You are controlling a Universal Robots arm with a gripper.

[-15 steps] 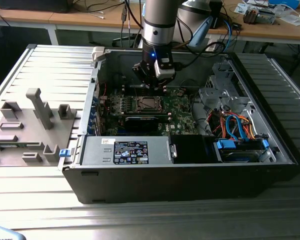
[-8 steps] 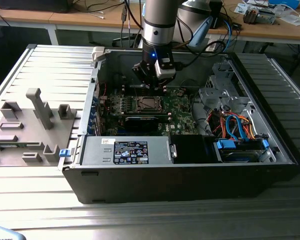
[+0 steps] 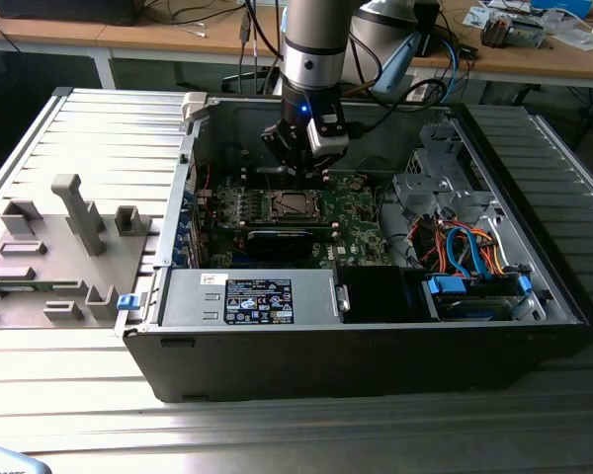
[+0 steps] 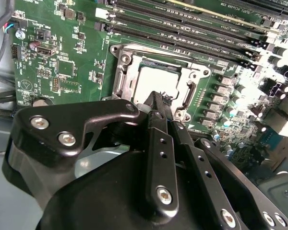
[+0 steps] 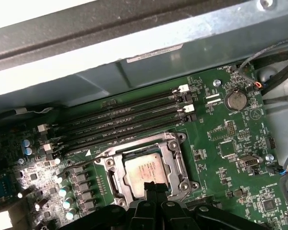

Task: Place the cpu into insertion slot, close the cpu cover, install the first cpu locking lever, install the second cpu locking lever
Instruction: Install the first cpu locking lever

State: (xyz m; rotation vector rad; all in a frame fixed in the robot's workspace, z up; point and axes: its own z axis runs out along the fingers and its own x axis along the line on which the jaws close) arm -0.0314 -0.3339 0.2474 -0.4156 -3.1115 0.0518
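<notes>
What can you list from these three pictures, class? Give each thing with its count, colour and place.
computer case: one, black, lying open on the ribbed metal table.
motherboard: one, green, inside the case.
cpu: one, silver-grey, seated in the insertion slot.
cpu cover: one, silvery frame, lying down around the cpu.
memory slots: several, black, beside the socket.
coin battery: one, silver, on the board.
cables: a bundle, blue and orange, at the exterior view's right.
grey fixture: one, on the table at the exterior view's left.
claw: one, black, just above the cpu's edge.
</notes>
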